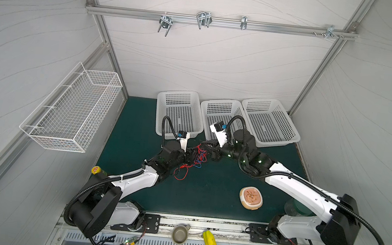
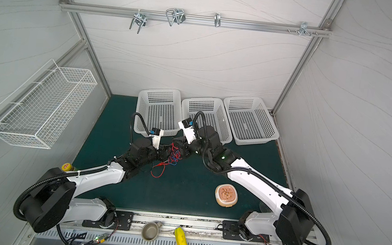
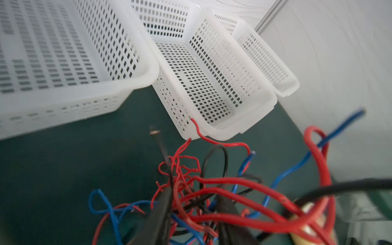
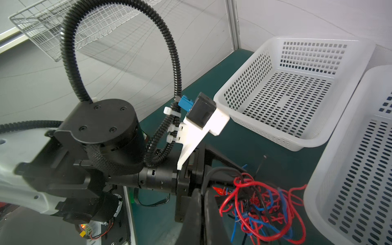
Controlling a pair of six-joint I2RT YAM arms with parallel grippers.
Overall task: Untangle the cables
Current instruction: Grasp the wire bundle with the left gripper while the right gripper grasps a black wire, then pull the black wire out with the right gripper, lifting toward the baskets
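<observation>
Though meant to come apart, knotted as one clump of cables (image 1: 198,157) at mid-counter (image 1: 207,189), just near of the baskets (image 1: 163,114). Flanked left and right, likely for pulling opposite ways. Right end effector (image 4: 202,192) clamped tight beside the clump; cannot tell whether on a black strand. Left end effector (image 3: 195,197) narrow, with strands between its fingers; cannot tell if gripping. Red loop (image 1: 180,175) trailing loose toward the near side, probably easiest to free.

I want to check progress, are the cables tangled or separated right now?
Tangled: the red, blue and black cables loop through each other in one clump, and no cable lies apart from it.
</observation>
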